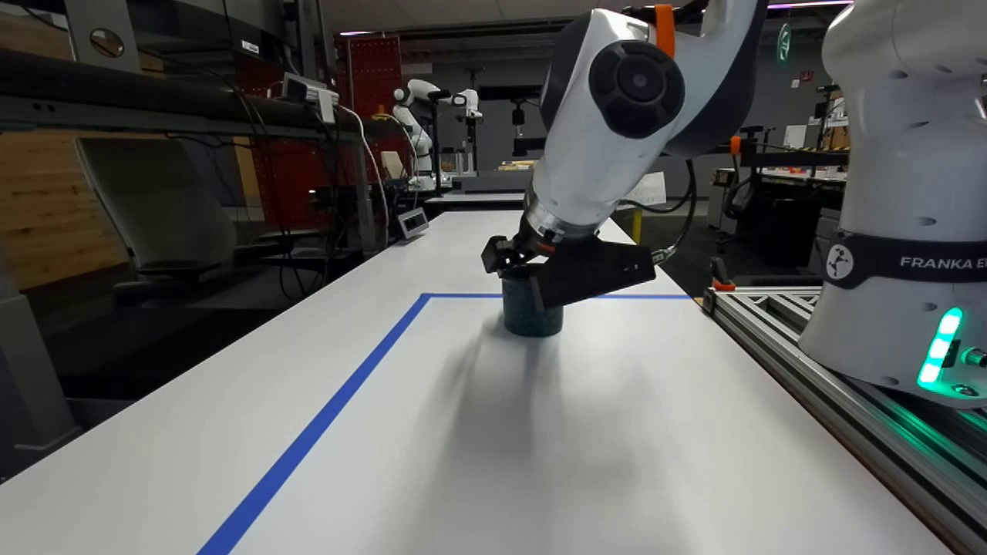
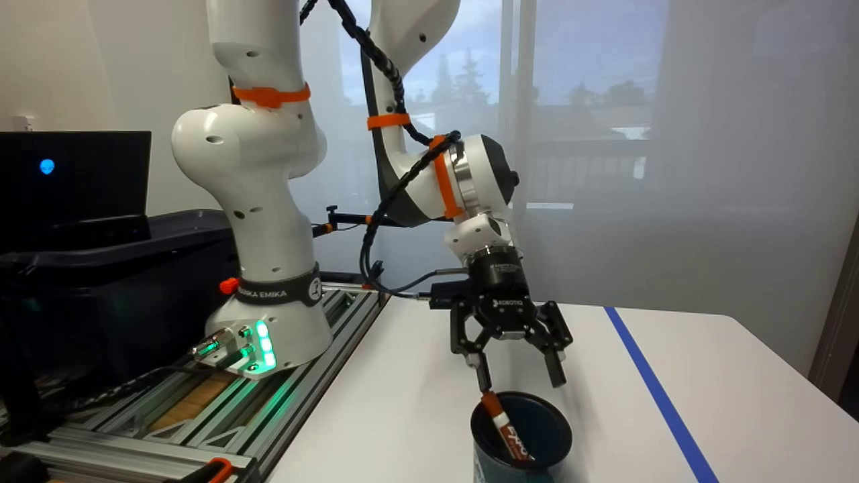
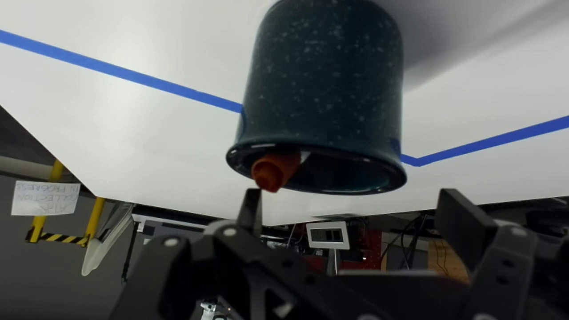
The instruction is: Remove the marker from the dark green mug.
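The dark green mug [image 1: 532, 316] stands upright on the white table. It also shows in the other views [image 2: 547, 429] [image 3: 329, 80]; the wrist view is upside down. The marker [image 2: 503, 426], reddish-brown with a white band, leans inside the mug with its cap end at the rim. Its cap [image 3: 275, 171] pokes past the rim in the wrist view; its lower end is inside the mug. My gripper [image 2: 521, 386] is open and empty just above the mug. One fingertip is close by the marker's cap; I cannot tell whether they touch. The other fingertip [image 3: 351, 195] side is beyond the opposite rim.
Blue tape [image 1: 331, 416] marks lines on the white table [image 1: 617, 432]. A metal rail frame [image 2: 282, 402] with the robot base runs along one table edge. A black bin [image 2: 114, 302] with a laptop [image 2: 74, 181] stands behind the base. A small grey box [image 1: 413, 223] sits at the far table edge.
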